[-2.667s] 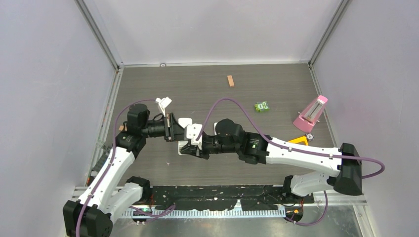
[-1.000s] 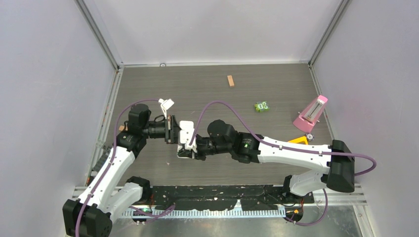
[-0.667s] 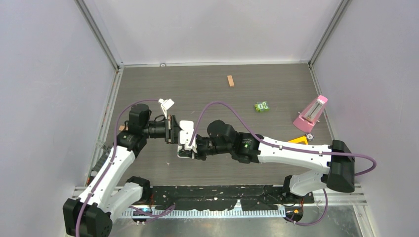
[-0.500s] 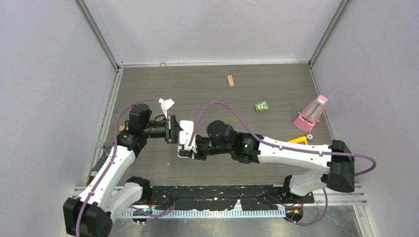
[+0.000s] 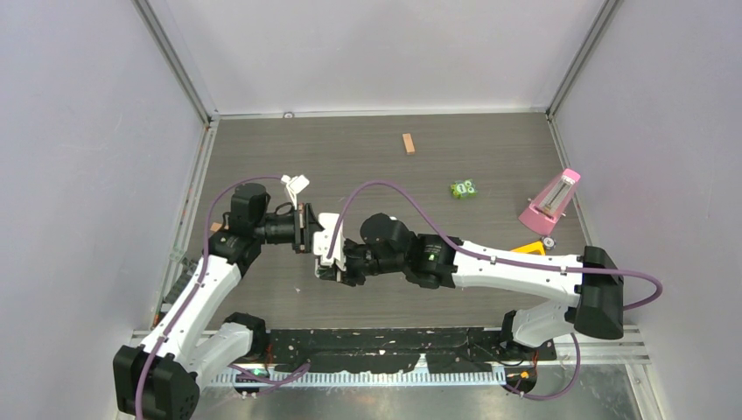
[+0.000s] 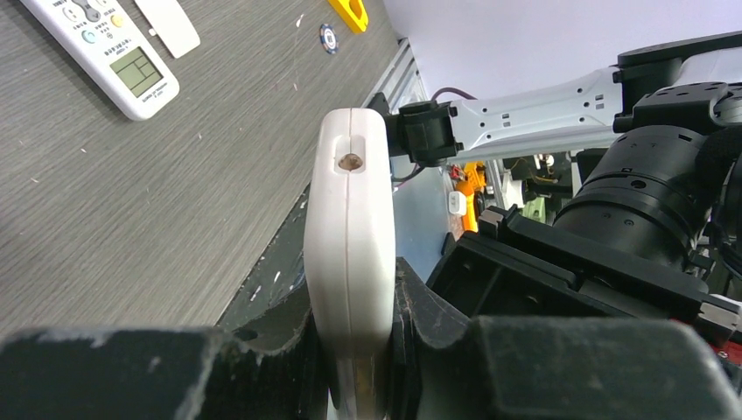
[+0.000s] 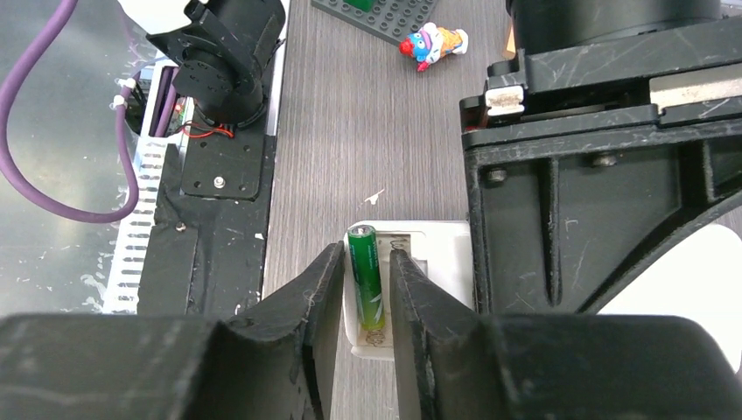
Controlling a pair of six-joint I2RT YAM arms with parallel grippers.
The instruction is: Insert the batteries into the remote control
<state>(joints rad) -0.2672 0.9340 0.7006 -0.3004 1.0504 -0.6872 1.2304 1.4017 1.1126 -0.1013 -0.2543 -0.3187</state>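
The remote control (image 5: pixel 328 234) shows from above at mid-table, a smooth white plastic slab clamped in my left gripper (image 5: pixel 308 232), with the right gripper (image 5: pixel 338 265) nosed in at its near end. The table (image 5: pixel 394 166) is dark grey board with a fine wood grain, boxed in by pale matt walls (image 5: pixel 376 52) and aluminium rails. A tan wooden block (image 5: pixel 408 143), a green toy (image 5: pixel 464 188), a pink wedge-shaped thing (image 5: pixel 551 199) and a yellow piece (image 5: pixel 528 249) lie scattered toward the far and right sides. On the left wrist camera I see the remote edge-on: rounded and glossy, a seam down its middle, a small round hole in its end, and scuffed black fingers (image 6: pixel 420 328) pressed tight against both flat sides. Beyond it on the grain lie a second white remote (image 6: pixel 105 52) with a small display and a flat white rounded panel (image 6: pixel 171 22). On the right wrist camera the remote's open bay faces me, with a green battery (image 7: pixel 366 276) with a metal cap lying in it and coil springs at the bay's ends. My right jaws stand slightly apart astride the cell, with white bay showing beside it. A dark green studded plate (image 7: pixel 385 13) and a small colourful figure (image 7: pixel 433 42) lie farther off.
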